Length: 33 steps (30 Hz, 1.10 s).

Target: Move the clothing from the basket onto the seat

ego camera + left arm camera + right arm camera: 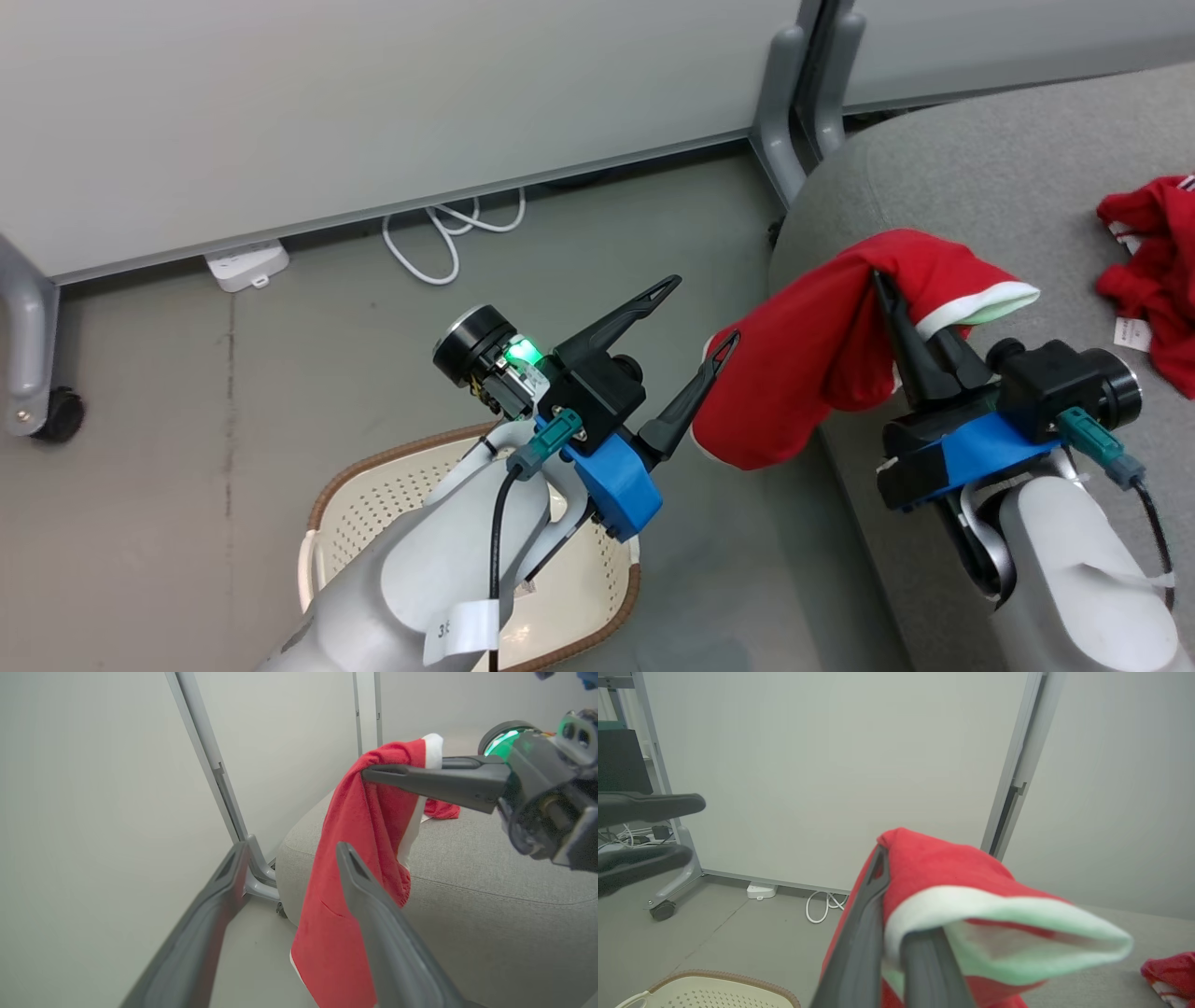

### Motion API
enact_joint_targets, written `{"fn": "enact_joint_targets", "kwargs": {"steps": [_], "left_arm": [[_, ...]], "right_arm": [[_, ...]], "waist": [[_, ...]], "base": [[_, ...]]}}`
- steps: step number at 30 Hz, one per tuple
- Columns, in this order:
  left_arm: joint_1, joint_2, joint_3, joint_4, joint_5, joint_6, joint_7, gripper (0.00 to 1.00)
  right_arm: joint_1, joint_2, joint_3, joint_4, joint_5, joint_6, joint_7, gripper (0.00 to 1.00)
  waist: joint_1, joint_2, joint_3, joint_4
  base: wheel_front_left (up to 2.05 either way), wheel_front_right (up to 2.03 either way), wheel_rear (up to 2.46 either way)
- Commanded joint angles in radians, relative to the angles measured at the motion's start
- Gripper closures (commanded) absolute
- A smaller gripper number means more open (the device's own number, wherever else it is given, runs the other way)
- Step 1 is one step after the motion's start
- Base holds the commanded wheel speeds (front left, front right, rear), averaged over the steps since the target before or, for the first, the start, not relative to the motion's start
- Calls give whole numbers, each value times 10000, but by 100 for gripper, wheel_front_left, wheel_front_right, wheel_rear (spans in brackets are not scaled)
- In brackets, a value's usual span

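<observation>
Head view, garment: we see the red piece (803, 373) draped from a pinch above the seat's (980, 168) edge, partly over the floor (280, 373).
Right gripper (882, 280): clamped on it.
Left gripper (703, 309): fingers apart, one tip at the cloth.
Axis: hangs downward from the pinch; white trim (980, 303) toward the seat.
Risk: we judge release here lets it slide floorward; left tip may snag.

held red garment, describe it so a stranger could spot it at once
Find the grey seat on the right. At its left edge the right end effector pinches a red garment. Unlike the crumpled red piece lying on the seat, it hangs in the air.
</observation>
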Motion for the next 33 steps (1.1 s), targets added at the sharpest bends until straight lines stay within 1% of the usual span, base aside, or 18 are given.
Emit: {"fn": "enact_joint_targets", "kwargs": {"steps": [1,12,18,26,33], "left_arm": [[-122,54,-39,-16,73,-33,-49,0],[-418,5,-433,-42,156,-94,-49,0],[-568,23,-677,11,163,-127,-49,0],[-647,20,-924,86,66,-162,-49,0],[-677,35,-992,94,19,-173,-49,0]], "right_arm": [[-55,13,-157,-105,-20,1,-8,100],[331,133,-1497,-688,-143,1,-8,100],[683,300,-2150,-916,-117,1,-8,100],[995,487,-2477,-1020,-131,1,-8,100],[933,618,-2534,-1073,-227,1,-8,100]], "waist": [[0,0,326,-391],[0,0,1099,-1583],[0,0,1498,-2076],[0,0,1626,-2379],[0,0,1637,-2395]], "base": [[0,0,0],[0,0,0],[0,0,0],[0,0,0],[0,0,0]]}}
